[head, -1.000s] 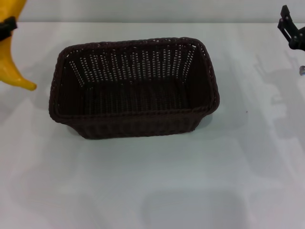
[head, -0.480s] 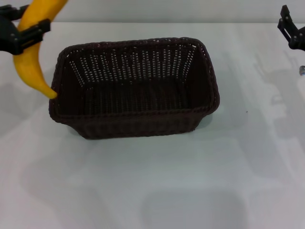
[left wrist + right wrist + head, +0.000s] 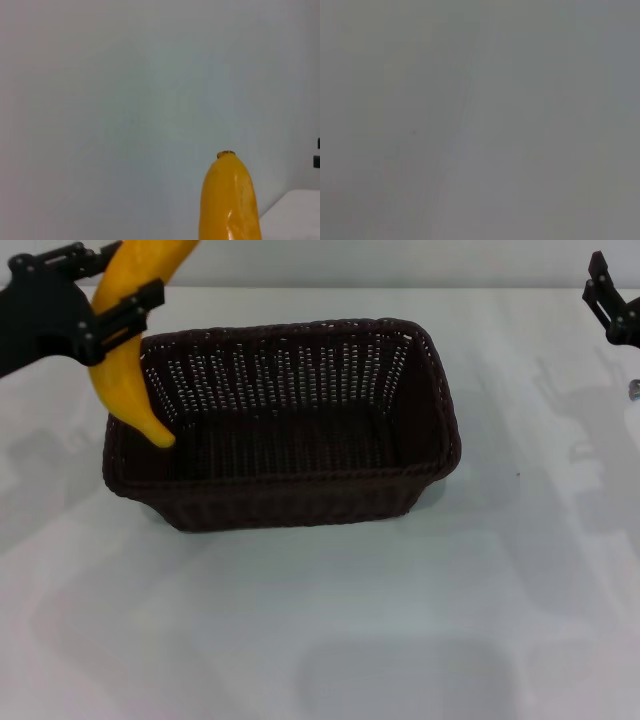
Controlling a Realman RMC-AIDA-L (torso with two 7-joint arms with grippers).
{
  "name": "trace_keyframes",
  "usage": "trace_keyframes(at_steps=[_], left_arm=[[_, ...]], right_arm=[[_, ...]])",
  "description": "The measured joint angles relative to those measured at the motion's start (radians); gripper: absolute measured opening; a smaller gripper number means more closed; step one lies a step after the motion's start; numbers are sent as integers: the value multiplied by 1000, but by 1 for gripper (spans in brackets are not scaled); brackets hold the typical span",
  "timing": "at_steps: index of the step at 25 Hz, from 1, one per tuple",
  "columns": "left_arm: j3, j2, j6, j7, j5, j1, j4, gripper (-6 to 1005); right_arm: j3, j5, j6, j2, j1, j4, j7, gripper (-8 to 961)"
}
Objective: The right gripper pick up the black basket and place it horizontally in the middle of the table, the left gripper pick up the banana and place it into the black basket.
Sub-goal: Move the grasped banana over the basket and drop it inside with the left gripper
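Presently the left gripper (image 3: 112, 310) pinches the banana (image 3: 128, 360) across its upper half, at about 10 o'clock in the head view. The fruit hangs nearly upright, its lower tip over the black basket (image 3: 285, 495) just inside the left-end rim.

Risk: the tip sits close to the braided rim. Lowered from here it could catch the rim or the slotted wall, tip the basket or shove it off its square lie. Released this high and this upright, it could bounce or topple out over the near-left corner.

The basket lies lengthwise at the centre of the table (image 3: 400, 640), upright. No contents seen on its floor.

The right gripper (image 3: 612, 305) hangs idle at 2 o'clock, well apart; finger state cannot be told.
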Motion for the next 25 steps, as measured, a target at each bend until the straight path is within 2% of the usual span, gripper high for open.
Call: trace_keyframes(at_steps=[6, 21, 25], left_arm=[[3, -1, 12, 114, -101, -6, -109, 494], [4, 1, 20, 100, -109, -7, -122, 513], [4, 1, 23, 95, -108, -7, -122, 660]], right_arm=[[-1, 0, 2, -2, -3, 0, 0, 811], [-16, 0, 13, 0, -7, -2, 0, 812], [-17, 0, 13, 0, -7, -9, 0, 812]])
